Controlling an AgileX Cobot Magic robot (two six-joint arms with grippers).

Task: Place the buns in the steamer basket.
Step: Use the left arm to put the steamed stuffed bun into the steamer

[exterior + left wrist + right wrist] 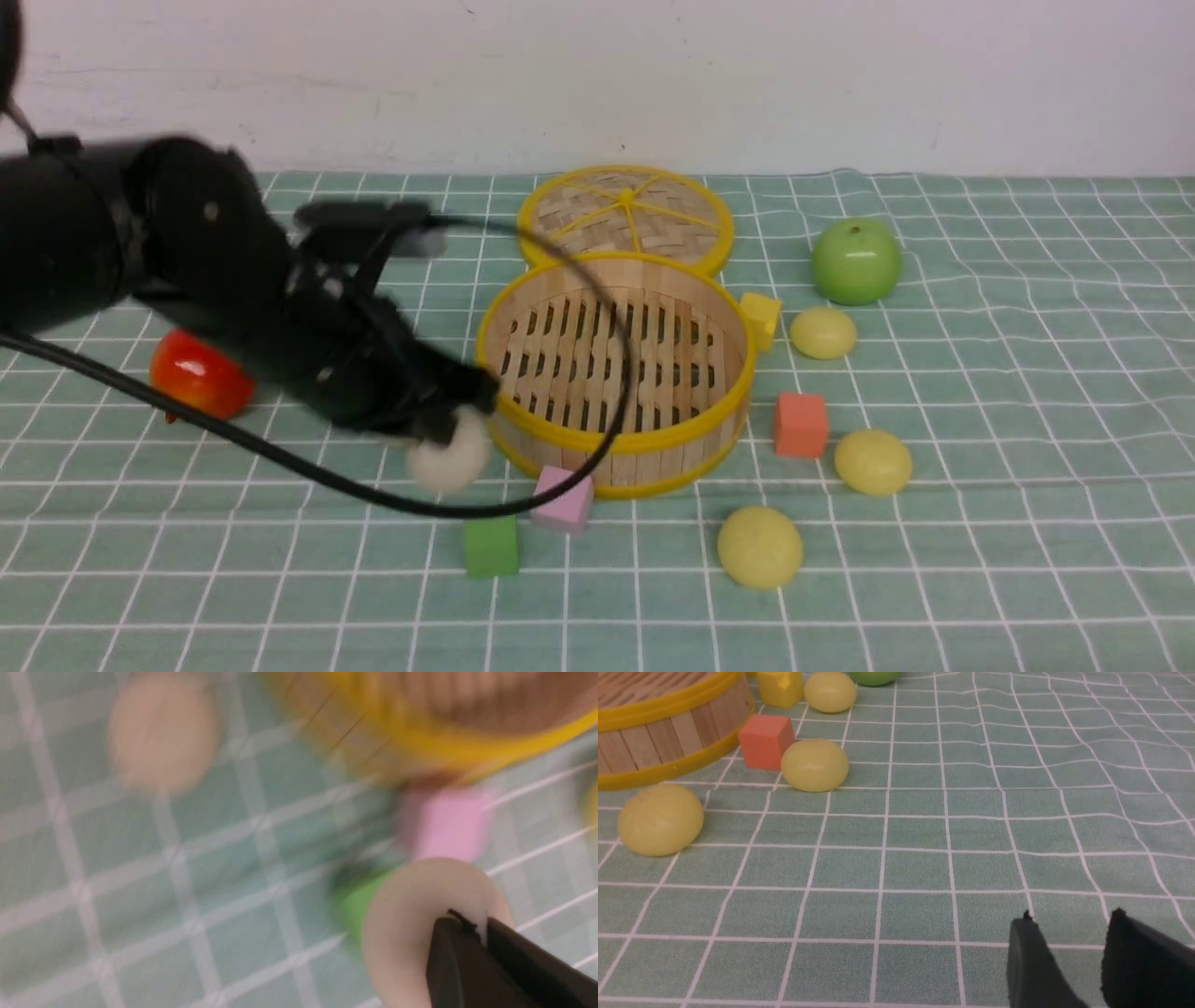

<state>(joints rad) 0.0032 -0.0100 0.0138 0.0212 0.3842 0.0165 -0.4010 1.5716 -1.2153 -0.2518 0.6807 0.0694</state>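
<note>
Your left tool (450, 422) is shut at an off-white bun (450, 459), just beside the steamer basket (719, 425).

In your left wrist view the jaws stand pressed together with that bun right at the tips; you cannot tell whether it is gripped. It sits by the basket's near-left wall, close to the pink cube (563, 499) and the green cube (491, 546). A second beige bun (163, 732) lies blurred on the surface (934, 597). Right of the basket lie the far yellow bun (823, 333), the middle yellow bun (873, 462) and the near yellow bun (759, 546). Your right tool (1071, 914) stands parted, holding nothing.
</note>
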